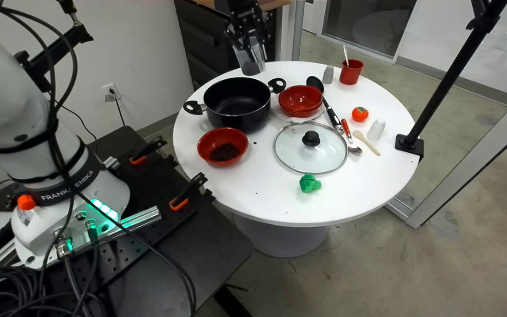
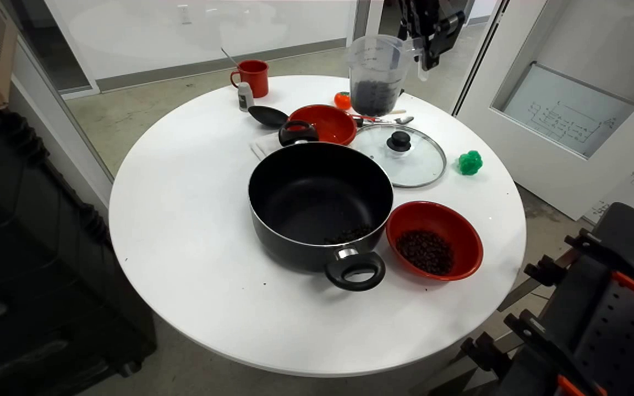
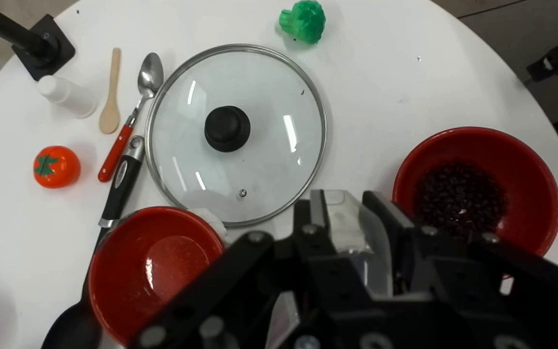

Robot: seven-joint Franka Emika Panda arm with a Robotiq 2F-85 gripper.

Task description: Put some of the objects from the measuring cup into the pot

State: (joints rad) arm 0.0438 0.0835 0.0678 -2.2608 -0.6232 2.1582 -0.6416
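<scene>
The white round table [image 2: 185, 231] is partly taken up by the black pot [image 2: 311, 192], which is set toward the stretch of edge between the robot base [image 1: 42, 229] and the dark cabinet [image 1: 203, 39]; it could be knocked by its jutting handles if the arm [image 1: 7, 110] were brought too low. The glass lid [image 3: 274, 160] is laid flat farther in from that edge, where strays would be caught if the pour were begun short of the pot. A red bowl [image 2: 449, 220] is placed just beside the pot, nearer the robot-base edge, and could be fed by mistake if the tilt were started over that side. In the gripper [image 3: 349, 203] the handle of the measuring cup [image 2: 377, 77] is clamped between the two fingers [image 3: 318, 211], and the cup is held up over the table, close to upright; how squarely it is lined up with the pot cannot be told. Since only the handle is pinched, the cup could be twisted in the grip as its load is shifted by tipping. Smallest are the dark beans [image 2: 350, 234]: some are seen against the pot's inner wall and a fair portion in the cup, so the task is judged partly done. With too quick a tilt, everything might be released at once, though only some is asked for.
</scene>
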